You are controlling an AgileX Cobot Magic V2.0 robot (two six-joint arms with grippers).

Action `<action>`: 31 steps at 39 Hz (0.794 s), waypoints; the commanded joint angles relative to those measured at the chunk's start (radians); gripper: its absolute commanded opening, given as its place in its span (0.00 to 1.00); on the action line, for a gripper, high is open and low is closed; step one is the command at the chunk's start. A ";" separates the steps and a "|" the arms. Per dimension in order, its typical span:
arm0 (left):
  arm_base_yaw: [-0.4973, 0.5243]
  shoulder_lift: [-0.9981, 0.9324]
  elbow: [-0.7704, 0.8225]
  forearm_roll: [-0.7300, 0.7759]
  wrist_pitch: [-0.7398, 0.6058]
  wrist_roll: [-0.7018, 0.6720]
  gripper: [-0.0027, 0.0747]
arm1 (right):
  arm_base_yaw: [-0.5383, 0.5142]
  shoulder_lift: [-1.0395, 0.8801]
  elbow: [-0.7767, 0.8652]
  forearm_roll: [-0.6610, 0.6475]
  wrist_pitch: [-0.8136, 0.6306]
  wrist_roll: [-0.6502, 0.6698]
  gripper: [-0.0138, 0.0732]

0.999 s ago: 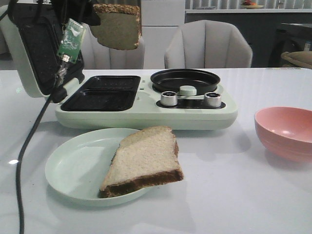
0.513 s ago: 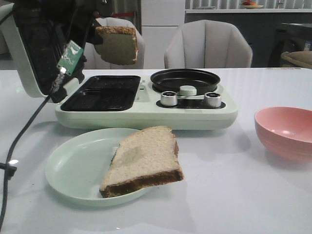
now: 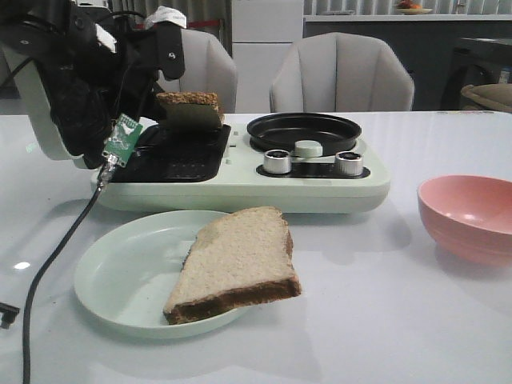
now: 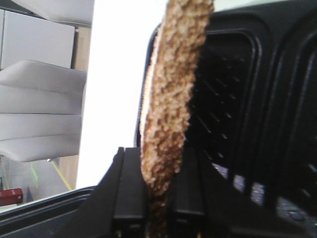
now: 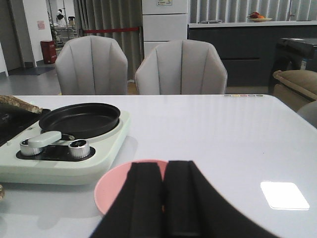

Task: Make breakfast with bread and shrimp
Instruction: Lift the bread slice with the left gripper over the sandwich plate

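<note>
My left gripper (image 3: 170,102) is shut on one slice of bread (image 3: 190,110), held on edge just over the black sandwich tray (image 3: 172,156) of the pale green breakfast maker (image 3: 240,190). In the left wrist view the crust (image 4: 171,99) runs up between the two fingers of the left gripper (image 4: 158,161). The other slice of bread (image 3: 236,264) lies on a pale green plate (image 3: 104,280) at the front. My right gripper (image 5: 165,171) is shut with nothing in it, above the pink bowl (image 5: 115,184). The shrimp is out of view.
The maker's lid (image 3: 32,104) stands open at the left, behind my left arm. A round black pan (image 3: 304,132) and two metal knobs (image 3: 278,161) sit on its right half. The pink bowl (image 3: 468,216) stands at the right. A black cable (image 3: 56,256) hangs over the table's left.
My left gripper has come down with the bread slice, from high above the maker to just over the sandwich tray. The plate, second slice and bowl have not moved.
</note>
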 commanded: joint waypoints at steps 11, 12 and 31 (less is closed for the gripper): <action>0.028 -0.041 0.027 -0.024 -0.063 -0.014 0.19 | -0.005 -0.022 -0.014 -0.011 -0.089 -0.001 0.31; 0.028 -0.036 0.025 -0.021 -0.063 -0.014 0.19 | -0.005 -0.022 -0.014 -0.011 -0.089 -0.001 0.31; 0.026 0.005 0.022 -0.035 -0.072 -0.014 0.33 | -0.005 -0.022 -0.014 -0.011 -0.089 -0.001 0.31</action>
